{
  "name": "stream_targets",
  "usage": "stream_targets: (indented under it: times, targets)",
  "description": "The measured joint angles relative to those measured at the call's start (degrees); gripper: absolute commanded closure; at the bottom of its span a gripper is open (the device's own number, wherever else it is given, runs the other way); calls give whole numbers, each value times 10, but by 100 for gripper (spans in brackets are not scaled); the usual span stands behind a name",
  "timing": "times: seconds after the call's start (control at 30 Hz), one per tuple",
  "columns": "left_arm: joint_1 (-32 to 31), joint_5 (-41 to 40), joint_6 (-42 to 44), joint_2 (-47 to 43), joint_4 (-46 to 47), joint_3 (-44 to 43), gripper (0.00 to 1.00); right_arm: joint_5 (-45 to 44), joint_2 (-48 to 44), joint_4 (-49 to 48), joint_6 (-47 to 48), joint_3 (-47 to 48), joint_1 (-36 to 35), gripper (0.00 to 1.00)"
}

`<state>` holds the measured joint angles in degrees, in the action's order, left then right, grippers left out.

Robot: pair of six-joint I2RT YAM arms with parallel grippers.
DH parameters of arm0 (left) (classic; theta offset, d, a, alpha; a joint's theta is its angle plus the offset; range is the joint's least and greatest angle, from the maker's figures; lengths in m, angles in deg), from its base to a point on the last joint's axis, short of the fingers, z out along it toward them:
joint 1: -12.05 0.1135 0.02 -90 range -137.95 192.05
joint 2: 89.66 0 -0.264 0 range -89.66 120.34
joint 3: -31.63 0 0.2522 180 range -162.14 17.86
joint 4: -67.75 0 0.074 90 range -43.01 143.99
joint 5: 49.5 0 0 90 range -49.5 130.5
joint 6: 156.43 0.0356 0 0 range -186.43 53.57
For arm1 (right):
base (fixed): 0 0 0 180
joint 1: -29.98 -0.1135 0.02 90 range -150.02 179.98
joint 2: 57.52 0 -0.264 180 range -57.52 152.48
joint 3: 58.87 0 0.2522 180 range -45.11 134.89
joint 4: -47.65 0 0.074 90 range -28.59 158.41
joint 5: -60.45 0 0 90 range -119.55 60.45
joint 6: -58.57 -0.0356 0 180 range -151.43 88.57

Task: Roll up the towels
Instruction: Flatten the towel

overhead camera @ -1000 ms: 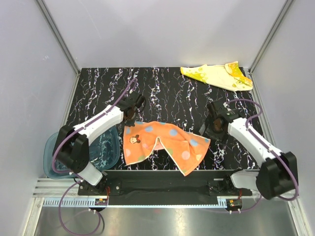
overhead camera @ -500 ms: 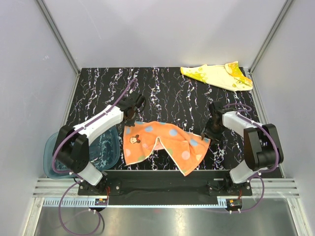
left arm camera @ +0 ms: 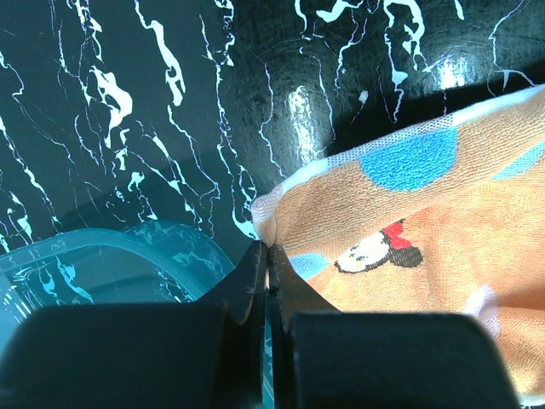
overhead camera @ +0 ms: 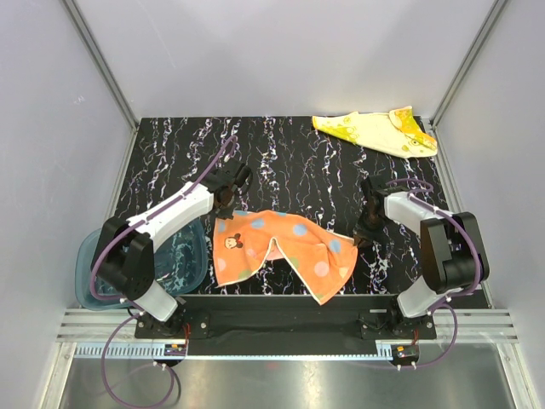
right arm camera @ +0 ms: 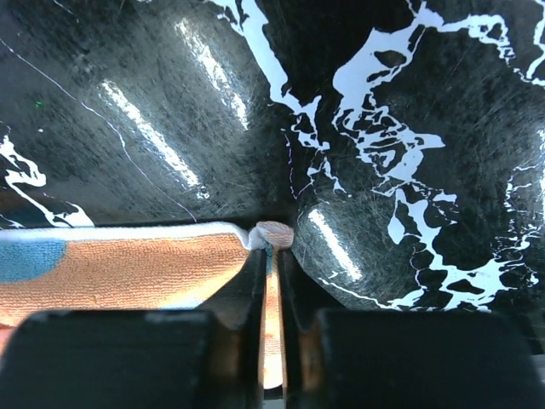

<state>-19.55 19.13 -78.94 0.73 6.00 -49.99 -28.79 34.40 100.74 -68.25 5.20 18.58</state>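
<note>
left tool (left arm camera: 267, 250), right tool (right arm camera: 271, 252), gripping towel (overhead camera: 285, 245) (orange)

The near towel (overhead camera: 285, 251) lies on the table (overhead camera: 298, 162) between the left gripper (overhead camera: 224, 210) and the right gripper (overhead camera: 364, 236), one corner at each. The tray (overhead camera: 189, 260) sits left of the left gripper, nearer the bases. The far towel (overhead camera: 375, 129) lies well beyond the right gripper.

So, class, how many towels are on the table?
2: the orange towel at the near edge, centre, and the yellow towel at the far right corner. None seems hidden.
</note>
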Motion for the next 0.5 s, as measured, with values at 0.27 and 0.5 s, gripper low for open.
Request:
stream_targets:
  times: [0.27, 0.5]
  targets:
    - [-2, 11, 0, -21, 6, 4, 100, -29, -10, 31, 8, 37, 0, 100]
    - [-29, 37, -11, -145, 26, 18, 100, -63, -153, 96, 15, 118, 0, 100]
